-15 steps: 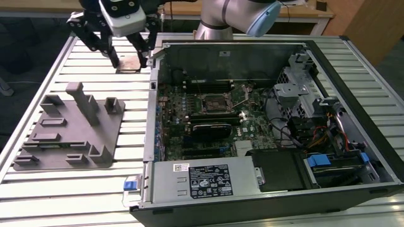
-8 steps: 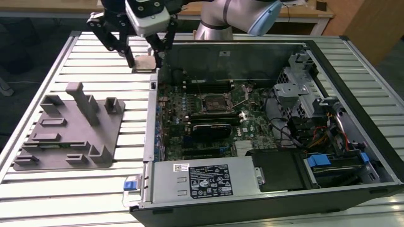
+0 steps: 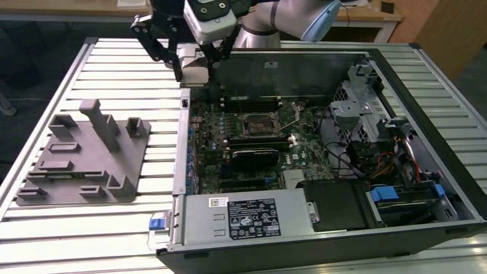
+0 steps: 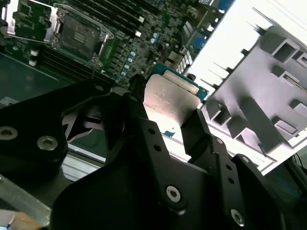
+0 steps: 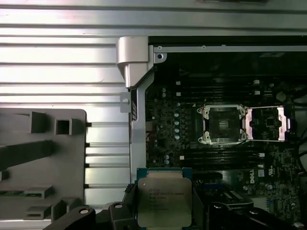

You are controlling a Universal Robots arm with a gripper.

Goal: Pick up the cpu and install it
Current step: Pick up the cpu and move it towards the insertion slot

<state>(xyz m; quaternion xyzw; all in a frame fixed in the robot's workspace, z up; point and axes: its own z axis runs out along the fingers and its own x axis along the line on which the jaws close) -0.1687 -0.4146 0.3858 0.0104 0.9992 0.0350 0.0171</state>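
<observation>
The hand is clamped on the cpu. Its two black fingers press against opposite edges of the chip, and the shiny silver top shows in both wrist views (a thin green border peeks out around the metal lid in the first wrist view). The cpu is held in the air and touches nothing but the fingers. In the exterior view the hand hangs below the pale arm, over the far corner of the open computer case on the exterior view's left, just above the case's side wall. Beneath the hand lie that wall and the edge of the motherboard. Farther out from the hand, inside the case and toward the exterior view's right, sits the socket, well apart from the cpu. Its metal retaining frame is swung open and lies flat beside it. On the other side of the hand, outside the case and toward the exterior view's left, the grey fixture tray rests on the slatted metal desk. It sits apart from the case wall, with blocks and posts standing up from it. Farthest from the hand, at the case's near end, are the power supply and a bundle of cables.
</observation>
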